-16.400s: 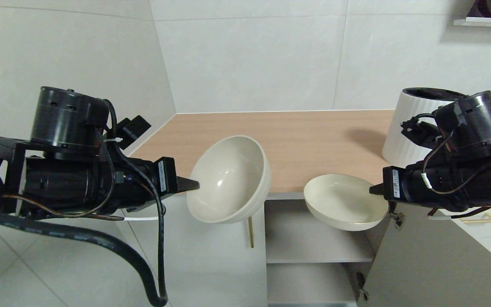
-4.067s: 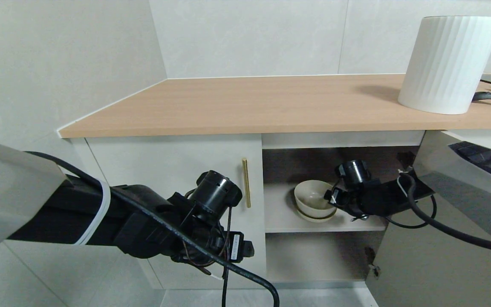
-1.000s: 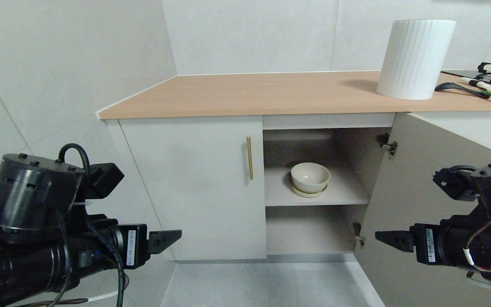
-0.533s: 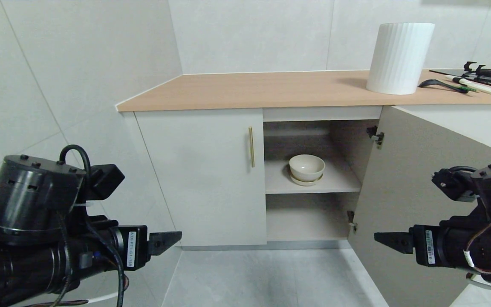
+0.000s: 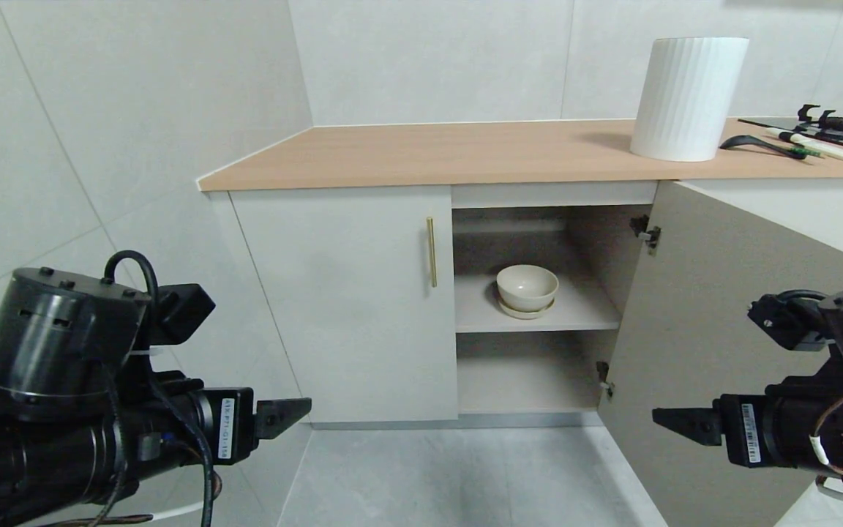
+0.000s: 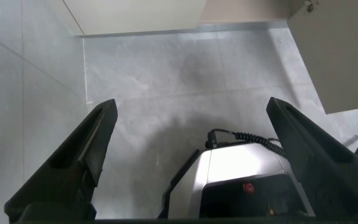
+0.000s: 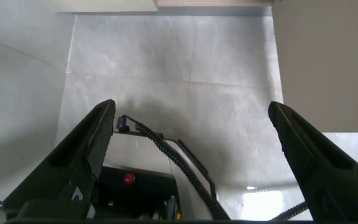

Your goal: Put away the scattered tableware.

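A cream bowl [image 5: 527, 285] stands in a shallow cream dish [image 5: 523, 312] on the upper shelf [image 5: 582, 311] of the open cabinet. Both arms are held low, well in front of the cabinet and apart from the bowls. My left gripper [image 5: 297, 410] is at the lower left of the head view. In its own wrist view, the left gripper [image 6: 191, 106] is open over the floor with nothing between its fingers. My right gripper [image 5: 667, 421] is at the lower right, beside the open door. The right gripper [image 7: 191, 106] is likewise open and holds nothing.
The cabinet's right door [image 5: 692, 307] swings out toward my right arm. The left door, with a brass handle [image 5: 431, 252], is closed. On the wooden countertop [image 5: 429, 154] stand a white ribbed container [image 5: 687, 99] and some utensils [image 5: 795, 145]. Grey floor [image 5: 458, 476] lies ahead.
Earlier each gripper held a bowl; then both bowls sat stacked on the shelf. The camera has drawn back from the cabinet. In the last half second my right gripper dropped slightly.
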You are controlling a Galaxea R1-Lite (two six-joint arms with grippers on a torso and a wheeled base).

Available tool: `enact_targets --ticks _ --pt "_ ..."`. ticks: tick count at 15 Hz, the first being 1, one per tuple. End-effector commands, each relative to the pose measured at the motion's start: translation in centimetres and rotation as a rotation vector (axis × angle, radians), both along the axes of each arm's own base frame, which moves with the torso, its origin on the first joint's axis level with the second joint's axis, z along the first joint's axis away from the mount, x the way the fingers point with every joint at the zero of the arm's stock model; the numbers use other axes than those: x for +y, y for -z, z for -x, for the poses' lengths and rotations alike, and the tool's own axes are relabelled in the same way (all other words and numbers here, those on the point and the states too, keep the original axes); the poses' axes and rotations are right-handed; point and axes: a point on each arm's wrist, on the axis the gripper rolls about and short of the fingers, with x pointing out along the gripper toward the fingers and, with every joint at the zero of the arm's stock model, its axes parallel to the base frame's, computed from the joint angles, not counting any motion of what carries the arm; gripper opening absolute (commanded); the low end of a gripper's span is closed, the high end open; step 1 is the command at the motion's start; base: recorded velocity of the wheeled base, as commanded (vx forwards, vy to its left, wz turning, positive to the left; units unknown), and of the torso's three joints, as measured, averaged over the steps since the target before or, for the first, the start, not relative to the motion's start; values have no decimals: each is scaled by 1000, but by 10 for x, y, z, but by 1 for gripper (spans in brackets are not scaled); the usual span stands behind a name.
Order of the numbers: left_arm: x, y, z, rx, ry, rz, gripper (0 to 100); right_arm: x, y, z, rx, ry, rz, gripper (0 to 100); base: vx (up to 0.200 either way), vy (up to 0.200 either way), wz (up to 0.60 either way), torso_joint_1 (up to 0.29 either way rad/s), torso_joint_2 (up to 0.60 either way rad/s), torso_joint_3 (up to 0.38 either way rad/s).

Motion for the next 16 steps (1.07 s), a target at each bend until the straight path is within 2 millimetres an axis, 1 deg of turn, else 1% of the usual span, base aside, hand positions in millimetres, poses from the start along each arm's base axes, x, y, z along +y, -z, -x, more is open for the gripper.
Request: enact_targets --ticks 1,4,8,12,14,16 --pt "0 0 0 1 0 -1 100 -1 -1 3 10 -4 7 100 0 -200 0 -2 7 2" --pt "0 0 0 1 0 -1 100 -9 1 17 75 -70 102 100 0 -200 0 2 6 4" --pt "0 1 0 3 0 -1 100 -18 1 32 122 -141 180 100 0 -200 0 6 5 1" --pt "-1 1 -1 7 0 -4 100 -33 -2 56 168 -234 292 100 0 -200 0 4 2 2" --pt "-1 2 -1 8 0 -4 100 -37 -4 64 173 -261 321 100 0 0 0 0 0 0" --pt "-1 2 -1 8 0 -4 100 -40 -5 65 170 -233 336 100 0 0 0 0 0 0"
